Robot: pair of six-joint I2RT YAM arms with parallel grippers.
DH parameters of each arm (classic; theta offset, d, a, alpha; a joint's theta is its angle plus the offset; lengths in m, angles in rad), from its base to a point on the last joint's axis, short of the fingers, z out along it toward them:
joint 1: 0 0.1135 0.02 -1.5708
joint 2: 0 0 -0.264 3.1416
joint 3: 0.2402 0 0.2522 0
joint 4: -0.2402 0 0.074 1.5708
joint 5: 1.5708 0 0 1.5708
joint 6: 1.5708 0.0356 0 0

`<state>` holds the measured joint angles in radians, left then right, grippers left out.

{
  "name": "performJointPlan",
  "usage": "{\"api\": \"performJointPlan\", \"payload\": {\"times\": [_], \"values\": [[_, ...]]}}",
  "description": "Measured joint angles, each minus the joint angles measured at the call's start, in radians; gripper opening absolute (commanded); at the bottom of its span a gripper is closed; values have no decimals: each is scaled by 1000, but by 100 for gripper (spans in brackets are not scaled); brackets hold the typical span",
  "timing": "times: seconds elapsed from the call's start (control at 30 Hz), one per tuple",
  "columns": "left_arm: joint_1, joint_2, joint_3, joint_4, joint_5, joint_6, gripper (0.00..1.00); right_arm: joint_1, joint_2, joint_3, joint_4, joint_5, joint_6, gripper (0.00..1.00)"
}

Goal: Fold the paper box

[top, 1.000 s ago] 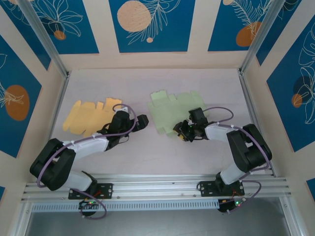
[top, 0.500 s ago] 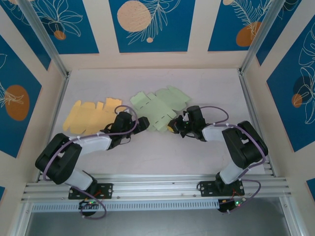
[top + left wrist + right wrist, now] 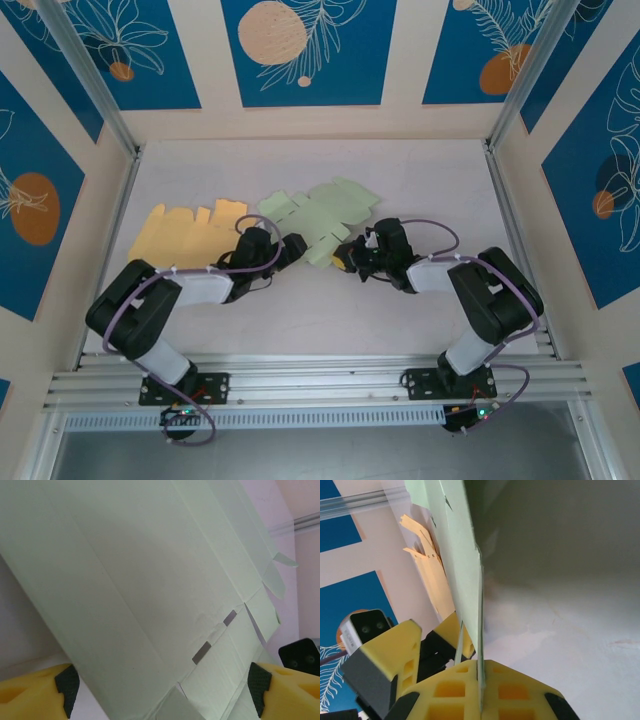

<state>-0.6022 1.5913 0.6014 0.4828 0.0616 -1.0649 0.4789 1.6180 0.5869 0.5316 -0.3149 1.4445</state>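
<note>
The flat green box has been dragged left and turned on the worktop by the right tool, clamped on its near edge, so that its other edge is now straddled by the wide-spread left tool, seemingly ready for folding.

Green paper box is smooth matt card; table matt, faintly marked

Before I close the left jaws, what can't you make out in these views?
Top view: how the jaws meet the near edge of the green sheet; too small, wrists cover it.
Left wrist: the sheet's full outline, cut off at the top and bottom frame edges.
Right wrist: the sheet's creases; it is edge-on, underside in shadow.
</note>
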Motion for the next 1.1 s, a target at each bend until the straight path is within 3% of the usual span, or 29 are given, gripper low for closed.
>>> {"api": "performJointPlan", "payload": {"times": [0.07,0.23,0.37,0.6,1.0,1.07,1.1], "values": [[0,14,0,16,5,-18,76,0,-6,0,-1,0,0,0],[0,27,-1,49,7,-45,50,0,-24,0,-5,2,-1,0],[0,27,-1,53,-5,-51,47,0,-36,-1,-20,12,-5,0],[7,26,-2,53,-38,-51,50,0,-84,-29,-58,24,-20,0],[32,27,-4,58,-43,-42,10,0,-104,-34,-95,31,-43,1],[32,27,2,56,-33,-32,4,0,-104,-34,-108,37,-52,7],[32,26,10,49,-28,-24,3,3,-104,-34,-120,42,-59,15]]}}
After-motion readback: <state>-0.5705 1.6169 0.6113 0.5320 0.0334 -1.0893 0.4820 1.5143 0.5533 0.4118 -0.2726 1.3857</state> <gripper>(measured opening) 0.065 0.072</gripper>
